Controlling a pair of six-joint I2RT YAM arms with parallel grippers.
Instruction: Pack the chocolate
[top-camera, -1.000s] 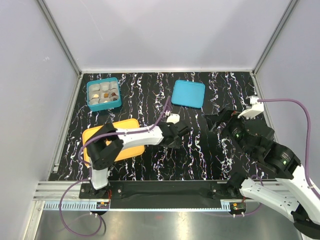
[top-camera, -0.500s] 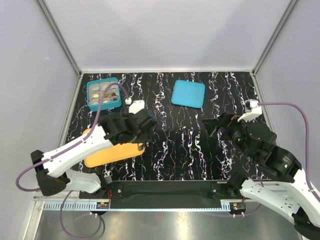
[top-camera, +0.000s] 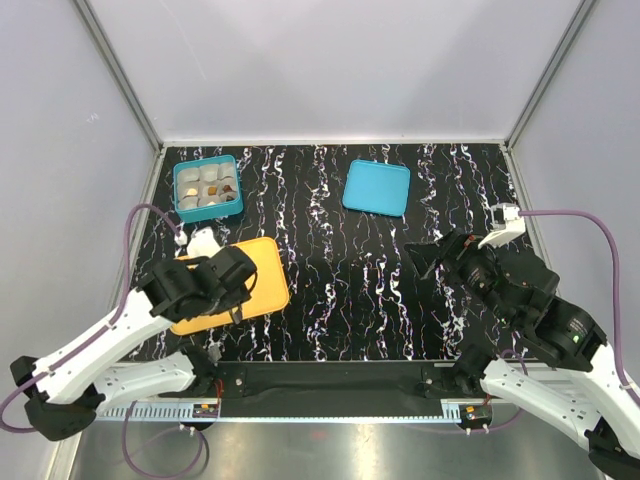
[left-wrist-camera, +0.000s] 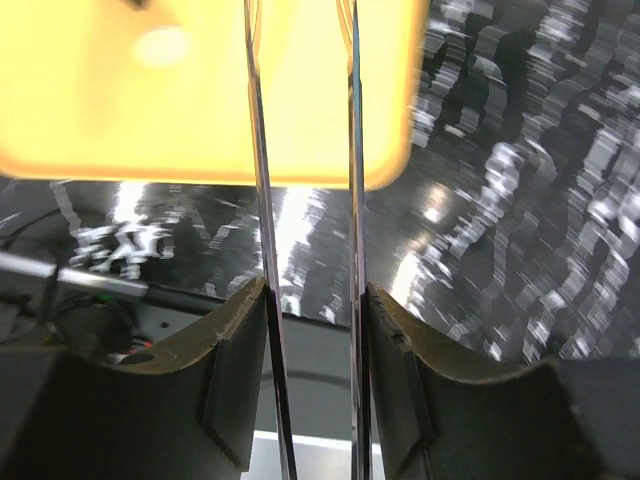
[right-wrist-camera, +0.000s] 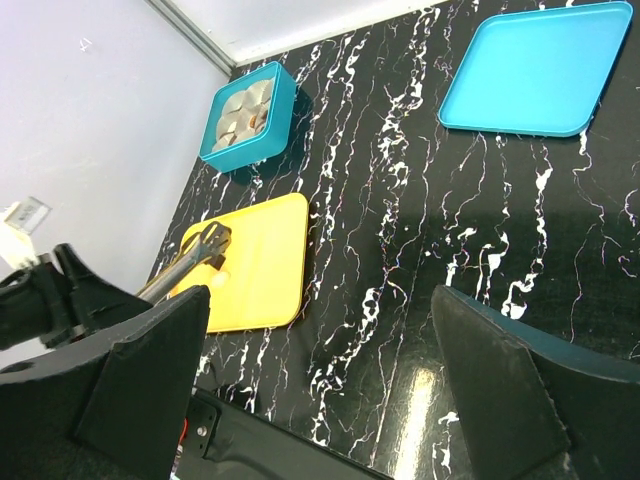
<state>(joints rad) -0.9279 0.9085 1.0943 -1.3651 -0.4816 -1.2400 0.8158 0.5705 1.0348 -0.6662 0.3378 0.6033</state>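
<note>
Care at the pick-up

Left gripper (left-wrist-camera: 300, 150) hangs over the orange tray (left-wrist-camera: 100, 120). Its thin blades are a little apart, with nothing seen between them. The pale blur beside them may be a white chocolate (left-wrist-camera: 163, 45). More pieces sit in the box (top-camera: 178, 195). Put one blade on each side of a piece, then squeeze softly. Keep off the tray edge. Right gripper (right-wrist-camera: 320, 300) is wide and empty, well apart, with bare table (top-camera: 340, 270) between.
</note>
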